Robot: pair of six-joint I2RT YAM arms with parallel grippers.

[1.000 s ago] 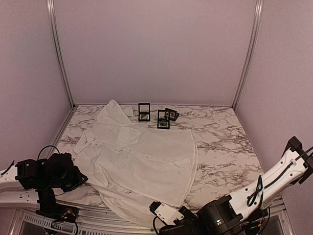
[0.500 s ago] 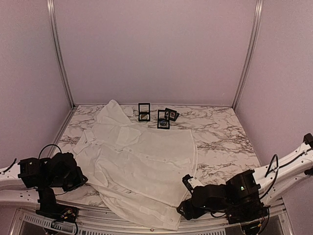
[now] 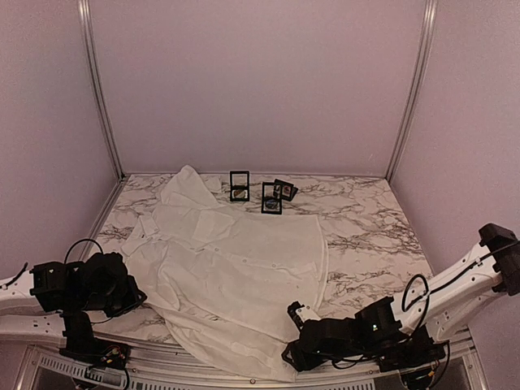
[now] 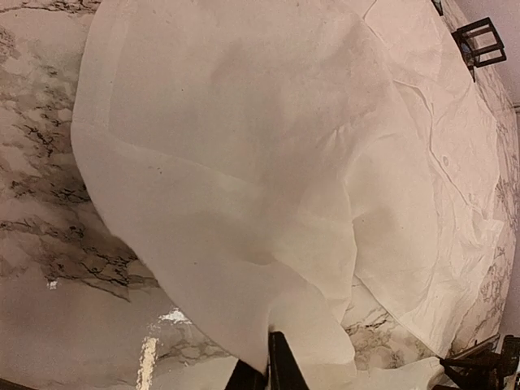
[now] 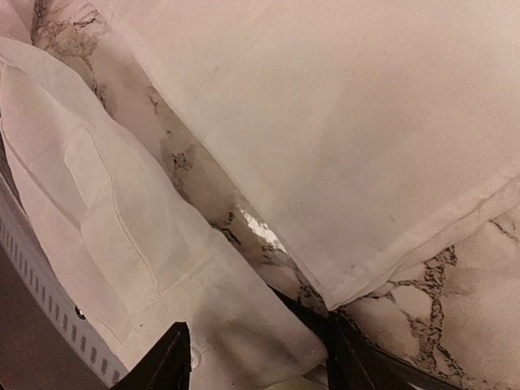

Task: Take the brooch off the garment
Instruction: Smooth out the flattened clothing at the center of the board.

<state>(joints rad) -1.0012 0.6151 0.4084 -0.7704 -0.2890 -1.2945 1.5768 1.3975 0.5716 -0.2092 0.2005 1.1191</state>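
Broadly, the marble table (image 3: pixel 366 219) carries the garment (image 3: pixel 244 260), spread flat from its centre out to nine o'clock, with a sleeve over the near edge at six. Thin and limp, it should weigh little and bunch or drag if tugged; I would press the cloth down beside the brooch and lift only that. No brooch shows in any view; it may be folded under. The right gripper (image 5: pixel 256 357) is spread wide over the sleeve cuff at six, the hem corner just beside it. The left gripper (image 4: pixel 264 370) sits at eight against the garment's edge; whether it pinches cloth I cannot tell. Three small black frames (image 3: pixel 271 198) stand at twelve, well apart from both arms.
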